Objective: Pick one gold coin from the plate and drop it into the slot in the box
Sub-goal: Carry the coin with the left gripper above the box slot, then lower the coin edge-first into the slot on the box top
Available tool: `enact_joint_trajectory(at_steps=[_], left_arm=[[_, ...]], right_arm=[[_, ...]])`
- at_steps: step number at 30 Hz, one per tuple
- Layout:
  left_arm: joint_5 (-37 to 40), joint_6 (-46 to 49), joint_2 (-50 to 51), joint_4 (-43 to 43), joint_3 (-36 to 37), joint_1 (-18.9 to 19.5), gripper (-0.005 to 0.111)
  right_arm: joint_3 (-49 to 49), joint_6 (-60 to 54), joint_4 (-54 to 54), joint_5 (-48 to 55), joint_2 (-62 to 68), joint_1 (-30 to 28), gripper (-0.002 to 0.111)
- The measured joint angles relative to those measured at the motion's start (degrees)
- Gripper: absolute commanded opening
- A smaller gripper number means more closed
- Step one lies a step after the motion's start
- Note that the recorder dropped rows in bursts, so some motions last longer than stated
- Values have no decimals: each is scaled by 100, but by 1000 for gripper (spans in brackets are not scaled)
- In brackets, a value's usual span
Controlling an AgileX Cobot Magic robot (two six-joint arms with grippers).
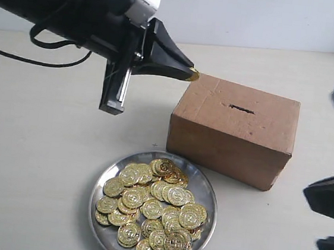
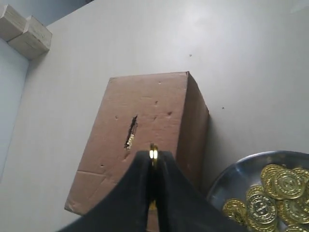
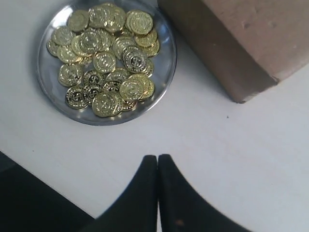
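A silver plate (image 1: 205, 189) holding several gold coins sits in front of the reddish-brown box (image 1: 232, 132). The slot (image 1: 241, 108) is a short dark slit in the box's top. My left gripper (image 1: 192, 74) is shut on a gold coin (image 2: 153, 153) held edge-on between its tips, which hover over the box's top left corner, short of the slot (image 2: 131, 132). My right gripper (image 3: 158, 157) is shut and empty over bare table, off to the right of the plate (image 3: 166, 67) and the box (image 3: 241, 43).
Two pale blocks (image 2: 24, 31) lie at the far corner of the beige table (image 1: 43, 166). A black cable (image 1: 37, 49) trails from the left arm. The right arm's dark body (image 1: 330, 220) fills the exterior view's right edge.
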Motion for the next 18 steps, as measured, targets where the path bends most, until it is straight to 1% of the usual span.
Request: enact_joint_trajectory(at_steps=[2, 5, 6, 7, 8, 9, 11, 12, 15, 18], left_arm=[[-24, 0, 362, 0, -310, -2, 0], [-24, 0, 727, 11, -657, -2, 0], [32, 0, 1027, 11, -968, -13, 0], [79, 0, 1155, 11, -1104, -28, 0], [148, 0, 1479, 11, -1459, -63, 0], [217, 0, 1768, 19, -1797, -117, 0], [313, -11, 2074, 71, -2182, -202, 0], [386, -24, 2367, 176, -2562, -311, 0], [668, -317, 2991, 470, -3386, -515, 0], [932, -855, 3406, 631, -3925, -534, 0]], right_arm=[[0, 65, -11, 323, -532, 0, 0], [0, 89, -11, 581, -939, 0, 0], [0, 101, -11, 700, -1129, 0, 0], [0, 101, -11, 741, -1183, 0, 0], [0, 101, -11, 814, -1284, 0, 0], [0, 101, -11, 850, -1296, 0, 0], [0, 101, -11, 905, -1321, 0, 0], [0, 101, -11, 926, -1326, 0, 0], [0, 101, -11, 951, -1326, 0, 0], [0, 101, -11, 951, -1326, 0, 0]])
